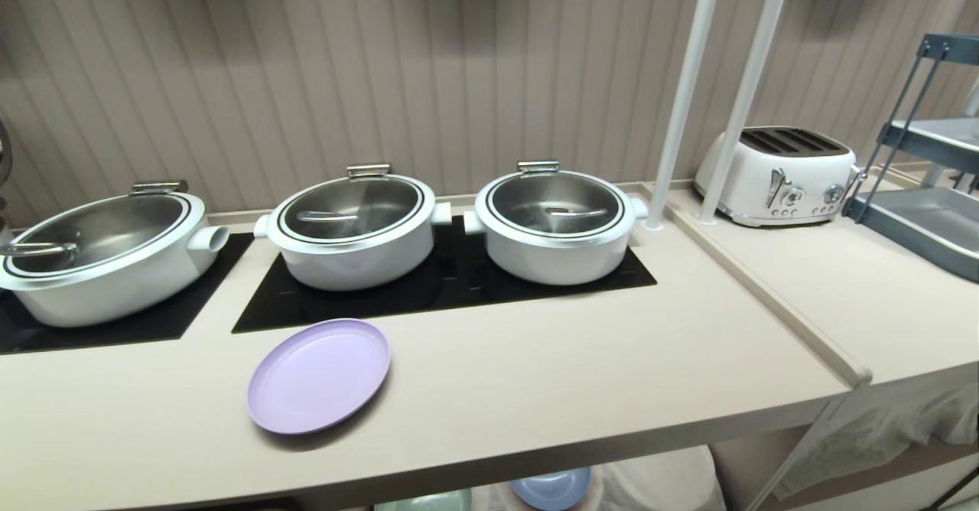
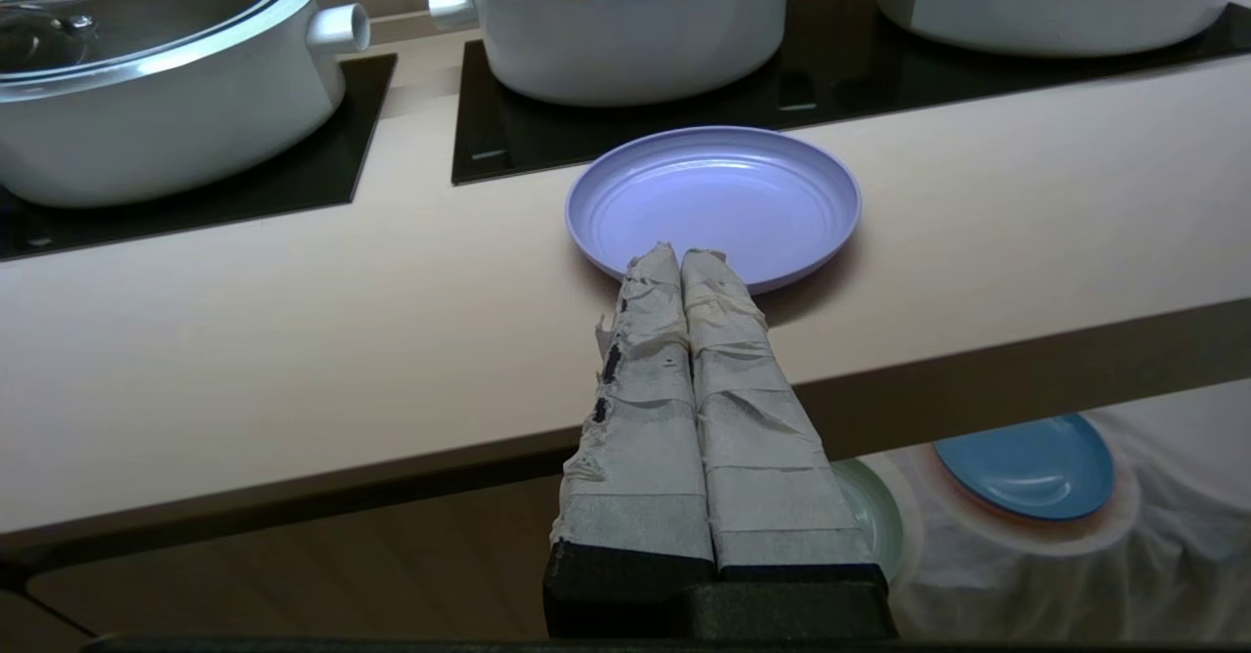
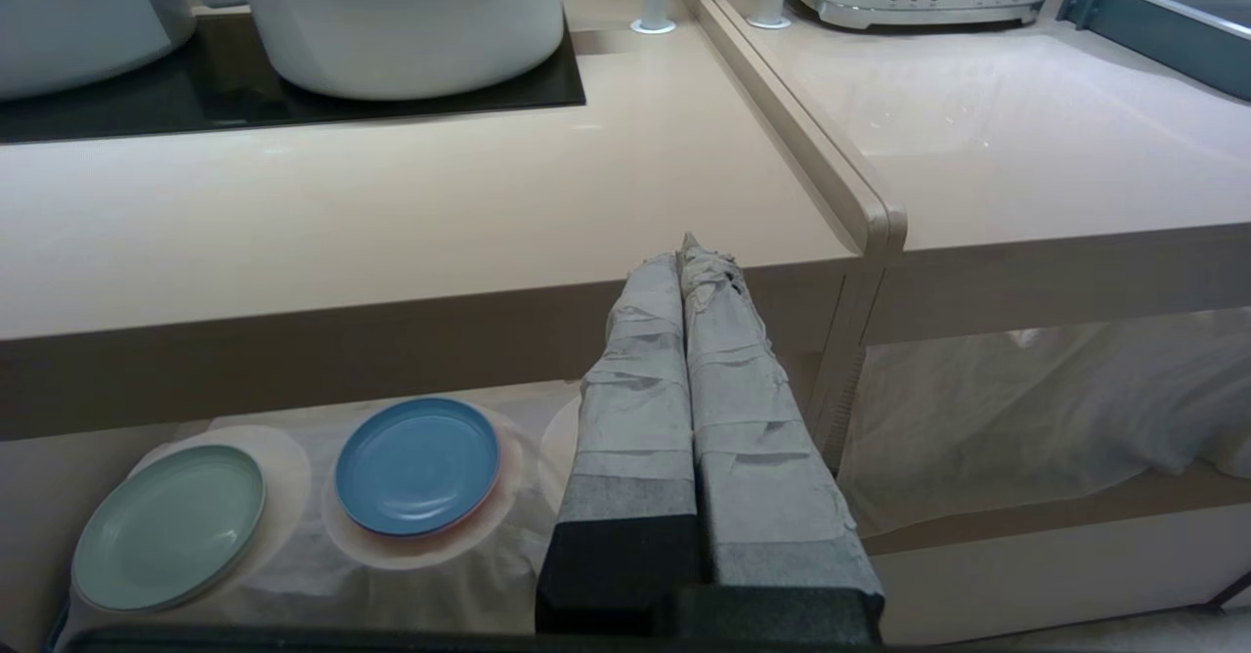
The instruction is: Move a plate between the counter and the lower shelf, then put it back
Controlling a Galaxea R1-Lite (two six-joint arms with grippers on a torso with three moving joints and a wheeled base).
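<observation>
In the head view the plate [image 1: 318, 374] lies lower left on the worktop [image 1: 581, 373] before the cooktop; the left wrist view shows the left gripper [image 2: 687, 254] closed at centre, and the right wrist view shows the right gripper [image 3: 690, 254] closed likewise, both empty.

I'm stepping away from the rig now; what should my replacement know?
Left gripper: shut, empty, held in front of the counter edge.
Right gripper: shut, empty, also in front of the counter.
Round lilac plastic plate: flat on the long beige counter, just before the black cooktop.
Lower shelf: holds a blue plate and a mint-green plate on white cloth.
Whether any move is done cannot be told; nothing is held.
</observation>
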